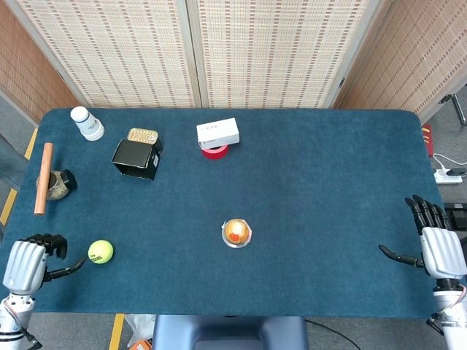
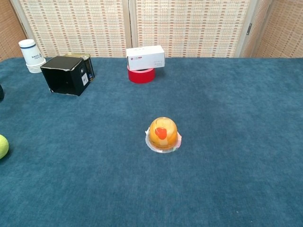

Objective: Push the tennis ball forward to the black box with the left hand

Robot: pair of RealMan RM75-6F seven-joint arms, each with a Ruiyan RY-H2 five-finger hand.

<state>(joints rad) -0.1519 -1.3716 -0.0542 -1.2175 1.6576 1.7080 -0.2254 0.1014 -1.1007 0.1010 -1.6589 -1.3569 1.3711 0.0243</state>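
We rest our left hand empty beside the tennis ball, our right hand empty at the table's right edge, the jelly cup between.

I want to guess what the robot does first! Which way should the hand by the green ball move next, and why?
Probably the left hand should ease right toward the tennis ball. The ball lies just beyond its thumb, untouched, and the hand holds nothing. The right hand rests far off at the other table edge.
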